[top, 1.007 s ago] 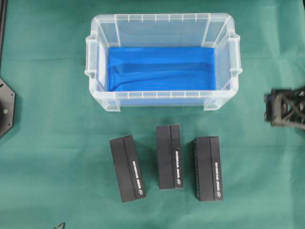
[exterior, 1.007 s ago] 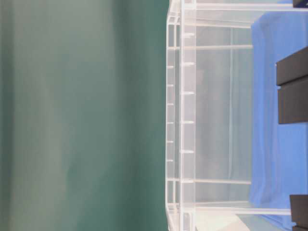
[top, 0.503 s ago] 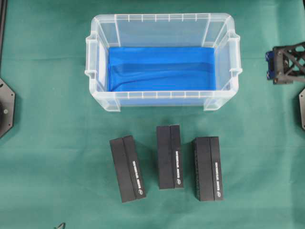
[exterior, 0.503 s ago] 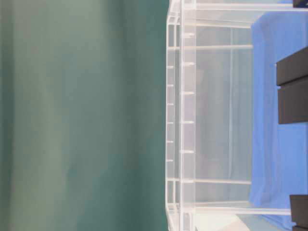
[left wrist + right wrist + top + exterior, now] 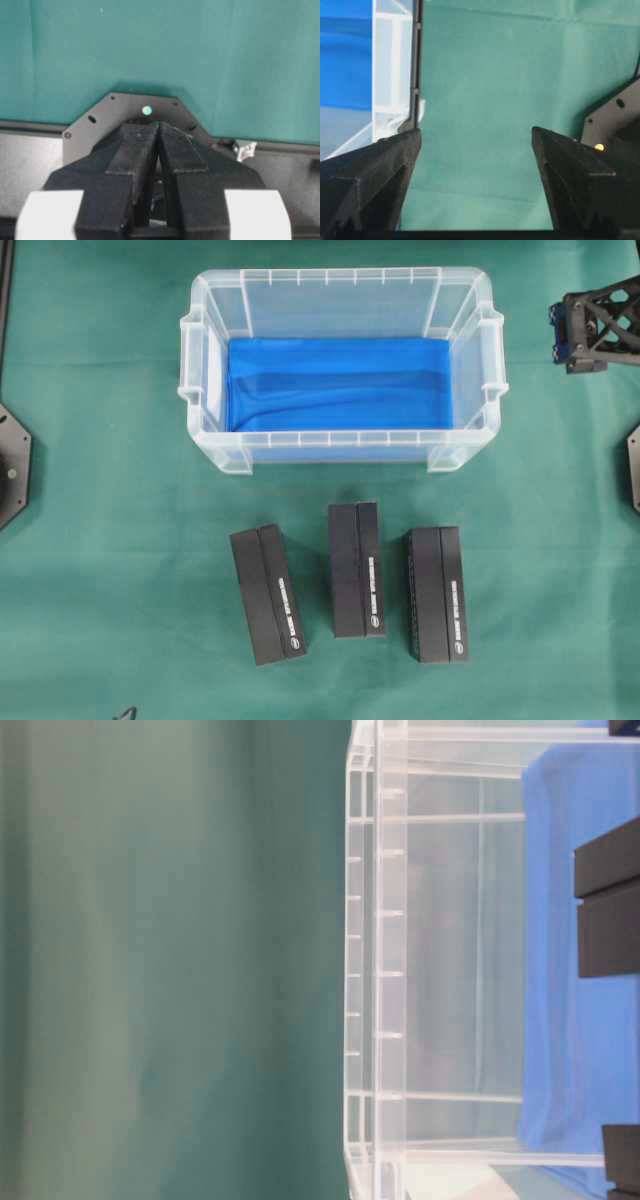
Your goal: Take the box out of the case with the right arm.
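The clear case (image 5: 340, 445) stands at the far middle of the green cloth, and only its blue sheet (image 5: 340, 380) shows inside. Three black boxes lie in a row on the cloth in front of it: left (image 5: 267, 593), middle (image 5: 356, 569), right (image 5: 436, 592). My right gripper (image 5: 572, 335) hangs beside the case's right end, outside it. In the right wrist view the right gripper (image 5: 476, 137) is open over bare cloth, with the case's corner (image 5: 390, 75) to its left. My left gripper (image 5: 159, 124) is shut on nothing above its base plate.
Black arm base plates sit at the left edge (image 5: 12, 465) and the right edge (image 5: 634, 468) of the cloth. The table-level view shows the case wall (image 5: 375, 970) close up, with box ends (image 5: 608, 910) in front of it.
The right gripper has moved toward the far side of the table, from level with the case's front to beside its right handle. The boxes and the case have stayed still.
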